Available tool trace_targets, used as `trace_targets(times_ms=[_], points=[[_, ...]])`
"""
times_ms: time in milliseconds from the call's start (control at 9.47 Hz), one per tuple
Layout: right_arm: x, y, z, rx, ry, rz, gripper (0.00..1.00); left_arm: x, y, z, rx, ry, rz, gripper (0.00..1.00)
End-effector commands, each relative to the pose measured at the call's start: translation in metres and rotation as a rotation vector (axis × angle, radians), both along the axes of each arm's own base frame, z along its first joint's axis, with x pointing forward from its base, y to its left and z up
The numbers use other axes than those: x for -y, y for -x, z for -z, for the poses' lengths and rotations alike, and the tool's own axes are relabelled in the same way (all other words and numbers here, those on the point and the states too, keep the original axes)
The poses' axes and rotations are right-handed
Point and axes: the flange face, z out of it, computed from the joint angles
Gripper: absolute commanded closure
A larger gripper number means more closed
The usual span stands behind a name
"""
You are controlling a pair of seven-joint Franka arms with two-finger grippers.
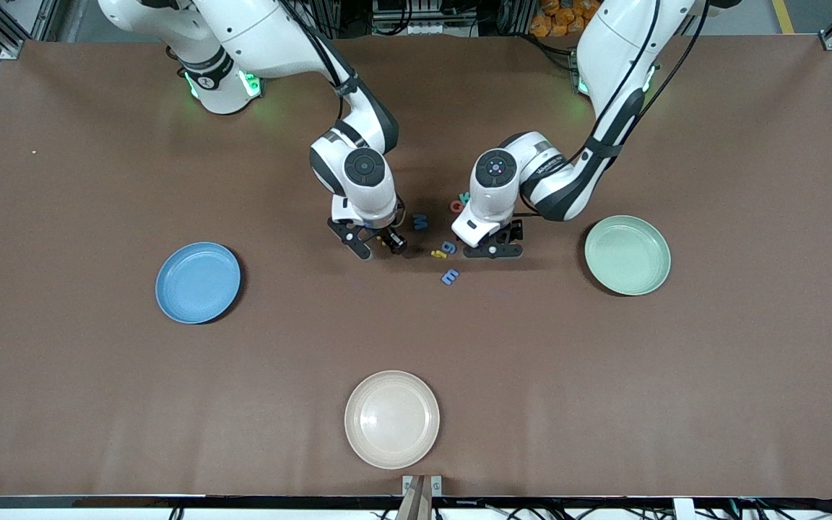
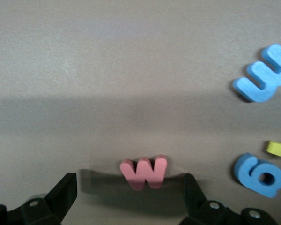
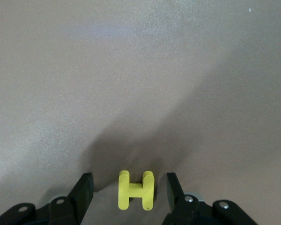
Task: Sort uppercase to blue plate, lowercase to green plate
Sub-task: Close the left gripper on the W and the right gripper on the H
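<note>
My right gripper [image 1: 380, 245] is low at the table, open, its fingers either side of the yellow H [image 3: 136, 190] with a gap on each side. My left gripper [image 1: 494, 251] is also down and wide open around the red w [image 2: 144, 172], not touching it. Between the two hands lie the blue M [image 1: 420, 222], the red Q [image 1: 457, 206], a teal letter [image 1: 465, 197], the blue g [image 1: 449, 248], a small yellow y [image 1: 438, 253] and the blue m [image 1: 450, 276]. The blue plate [image 1: 198, 282] sits toward the right arm's end and the green plate [image 1: 627, 255] toward the left arm's end. Both are bare.
A cream plate [image 1: 392, 419] lies nearest the front camera, in the middle of the brown table. The blue m [image 2: 263, 74], blue g [image 2: 259, 174] and yellow y [image 2: 278, 149] lie close beside the left gripper [image 2: 129, 194].
</note>
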Motion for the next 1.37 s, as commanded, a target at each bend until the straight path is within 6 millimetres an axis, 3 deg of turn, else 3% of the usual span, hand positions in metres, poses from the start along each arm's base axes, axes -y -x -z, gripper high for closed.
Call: trace_targets(times_ms=[0, 211, 317, 422, 634, 845, 950, 1056, 1267], points=[[-0.004, 0.002, 0.003, 0.0, 0.012, 0.003, 0.42, -0.007, -0.001, 0.006, -0.005, 0.001, 0.014, 0.0], [-0.002, 0.004, 0.003, -0.007, 0.018, 0.001, 0.7, -0.008, -0.005, 0.004, -0.003, 0.005, 0.013, 0.0], [-0.003, 0.003, 0.002, -0.004, 0.016, -0.007, 0.93, -0.008, -0.005, 0.002, 0.0, 0.006, 0.007, 0.0], [-0.003, 0.003, 0.001, -0.003, 0.015, -0.011, 1.0, -0.007, -0.005, 0.002, -0.003, 0.009, 0.005, 0.0], [0.009, -0.005, -0.003, -0.045, 0.052, -0.083, 1.0, -0.007, -0.005, 0.002, -0.005, 0.012, -0.002, 0.0], [0.041, -0.025, -0.013, -0.139, 0.112, -0.111, 1.0, -0.007, -0.005, 0.002, -0.006, 0.013, -0.009, 0.88], [0.063, -0.041, -0.025, -0.159, 0.107, -0.101, 1.0, -0.007, -0.006, 0.0, -0.004, 0.016, -0.019, 1.0], [0.07, -0.043, -0.03, -0.2, 0.127, -0.116, 1.0, -0.006, -0.005, -0.001, -0.007, 0.02, -0.027, 1.0], [0.105, -0.074, -0.036, -0.211, 0.107, -0.04, 1.0, -0.006, -0.006, -0.002, -0.006, 0.02, -0.03, 1.0]])
